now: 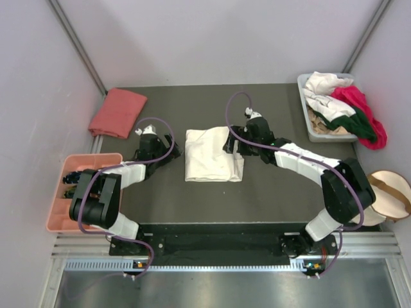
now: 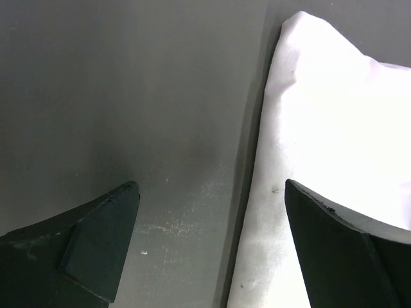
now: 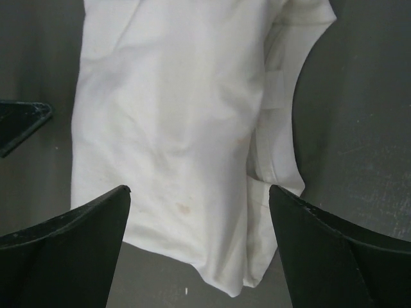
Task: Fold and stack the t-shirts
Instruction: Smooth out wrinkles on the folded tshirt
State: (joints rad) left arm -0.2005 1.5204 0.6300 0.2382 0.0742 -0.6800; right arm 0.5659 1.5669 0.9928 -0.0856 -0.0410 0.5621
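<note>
A folded cream-white t-shirt (image 1: pixel 212 155) lies in the middle of the dark table. My left gripper (image 1: pixel 172 152) is open just left of it; in the left wrist view its jaws straddle the shirt's left edge (image 2: pixel 321 128). My right gripper (image 1: pixel 235 146) is open over the shirt's right edge, and the right wrist view shows the folded shirt (image 3: pixel 186 128) between and beyond the jaws, nothing held. A folded salmon-pink t-shirt (image 1: pixel 117 111) lies at the back left. Unfolded white (image 1: pixel 324 83), magenta (image 1: pixel 359 106) and dark green (image 1: pixel 359 125) t-shirts are heaped in the grey bin (image 1: pixel 307 125).
A pink compartment tray (image 1: pixel 58 208) sits at the left front edge. A round beige pouch with a tan strap (image 1: pixel 388 192) lies at the right. Walls close in the table on the left, back and right.
</note>
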